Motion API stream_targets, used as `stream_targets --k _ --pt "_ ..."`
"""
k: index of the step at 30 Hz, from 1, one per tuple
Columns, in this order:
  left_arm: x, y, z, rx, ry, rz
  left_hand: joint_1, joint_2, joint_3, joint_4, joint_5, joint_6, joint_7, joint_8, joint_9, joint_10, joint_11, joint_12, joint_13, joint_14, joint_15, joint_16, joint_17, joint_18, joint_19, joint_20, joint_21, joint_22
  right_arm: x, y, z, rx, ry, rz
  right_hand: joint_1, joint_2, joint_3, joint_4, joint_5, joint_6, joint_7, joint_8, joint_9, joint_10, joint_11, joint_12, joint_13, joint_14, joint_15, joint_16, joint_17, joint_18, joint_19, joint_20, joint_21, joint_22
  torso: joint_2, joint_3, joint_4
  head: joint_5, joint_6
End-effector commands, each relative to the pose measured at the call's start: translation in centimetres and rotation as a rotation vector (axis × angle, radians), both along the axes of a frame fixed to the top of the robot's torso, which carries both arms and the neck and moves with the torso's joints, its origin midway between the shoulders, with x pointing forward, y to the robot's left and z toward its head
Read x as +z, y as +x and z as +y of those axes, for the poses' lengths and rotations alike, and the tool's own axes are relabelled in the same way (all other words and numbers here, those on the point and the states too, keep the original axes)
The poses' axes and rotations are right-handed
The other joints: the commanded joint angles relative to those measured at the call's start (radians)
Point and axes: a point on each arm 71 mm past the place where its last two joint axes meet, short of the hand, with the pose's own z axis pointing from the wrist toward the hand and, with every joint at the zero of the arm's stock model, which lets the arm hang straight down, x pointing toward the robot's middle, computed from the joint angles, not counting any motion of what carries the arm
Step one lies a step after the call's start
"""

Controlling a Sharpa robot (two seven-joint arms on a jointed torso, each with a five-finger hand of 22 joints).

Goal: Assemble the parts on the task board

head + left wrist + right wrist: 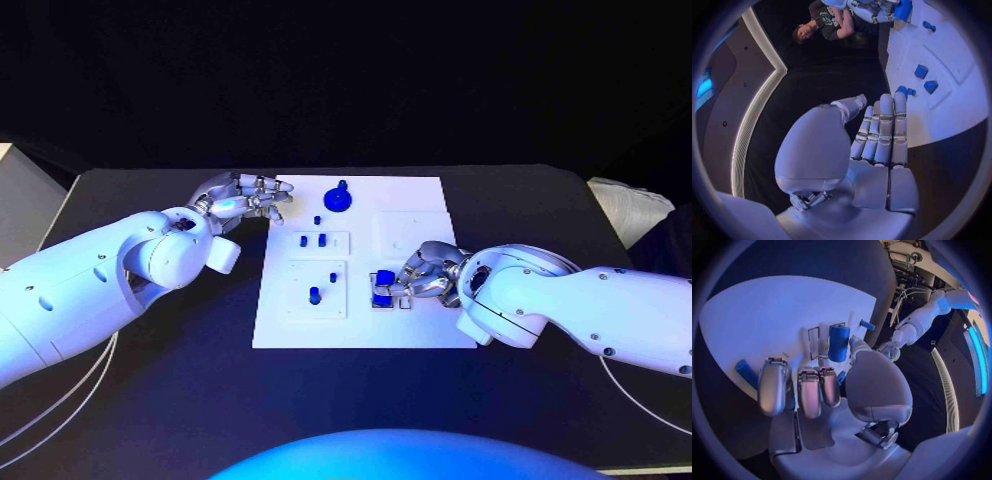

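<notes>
Head view: my right hand [415, 283] works a blue part [382, 292] at the task board [418, 215] near edge; hold unclear. Left hand [245, 195] waits at the far corner over the worktop [173, 400].

Left wrist: fingers [882, 130] flat together, empty.

Right wrist: blue cylinder [839, 342] beyond the fingertips [811, 390]; grip unconfirmed.

Black table [159, 380]; white task board [418, 195] flat at centre, small blue parts on it.

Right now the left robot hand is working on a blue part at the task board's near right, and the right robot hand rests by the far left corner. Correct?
The sides are swapped. In the head view the right robot hand is at the blue part on the task board, near right; the left robot hand rests by the far left corner.
</notes>
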Motion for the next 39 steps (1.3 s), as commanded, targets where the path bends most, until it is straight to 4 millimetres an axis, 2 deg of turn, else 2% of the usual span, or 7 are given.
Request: stream_targets --k 1,19,30,39 --pt "0.0 0.0 -0.2 -0.019 -0.009 -0.002 0.000 0.008 0.002 0.005 0.003 -0.004 -0.002 -0.004 -0.001 -0.006 -0.001 0.004 -0.001 0.004 -0.001 -0.005 0.001 0.015 0.006 0.000 -0.007 -0.001 0.0 0.0 0.0 0.009 -0.010 -0.011 -0.006 -0.001 -0.006 0.000 -0.004 -0.004 0.004 0.000 0.001 0.067 0.001 -0.006 0.224 0.102 0.000 0.006 0.263 -0.010 0.065 -0.001 0.003 0.128 0.000 -0.0001 -0.0001 0.000 -0.001" --pt "0.0 0.0 -0.2 -0.020 -0.008 0.000 0.000 0.008 0.002 0.005 0.003 -0.004 -0.002 -0.004 -0.001 -0.006 -0.001 0.004 -0.001 0.004 -0.001 -0.005 0.001 0.015 0.006 0.000 -0.007 -0.001 0.4 -0.3 0.1 0.014 0.015 -0.046 -0.005 0.002 -0.014 0.000 -0.003 -0.003 0.003 0.001 0.002 0.070 0.001 -0.001 0.227 0.102 0.000 0.006 0.263 -0.011 0.066 -0.001 0.010 0.132 0.000 0.0002 0.0013 0.003 -0.003" --pt "0.0 0.0 -0.2 -0.019 -0.008 0.001 0.001 0.008 0.003 0.008 0.003 -0.004 -0.002 -0.005 -0.002 -0.008 -0.001 0.007 -0.002 0.004 -0.001 -0.006 0.002 0.015 0.007 0.000 -0.010 -0.004 1.1 -0.6 0.3 0.063 0.064 -0.109 -0.008 0.001 -0.022 0.001 -0.003 -0.003 0.003 0.002 0.003 0.072 0.001 0.002 0.229 0.102 0.000 0.006 0.263 -0.013 0.068 -0.002 0.020 0.137 0.000 -0.0006 -0.0002 0.005 -0.005" --pt "-0.1 0.0 -0.2 -0.019 -0.008 0.001 0.001 0.008 0.003 0.008 0.003 -0.004 -0.002 -0.005 -0.002 -0.008 -0.001 0.007 -0.002 0.004 -0.001 -0.006 0.002 0.015 0.007 0.000 -0.010 -0.004 1.5 -0.5 0.3 0.086 0.069 -0.158 0.004 0.017 -0.027 -0.001 0.013 -0.010 0.005 -0.001 0.003 0.074 0.002 0.005 0.231 0.102 0.001 0.006 0.263 -0.015 0.069 -0.001 0.026 0.141 0.000 -0.0002 -0.0003 0.006 -0.005"
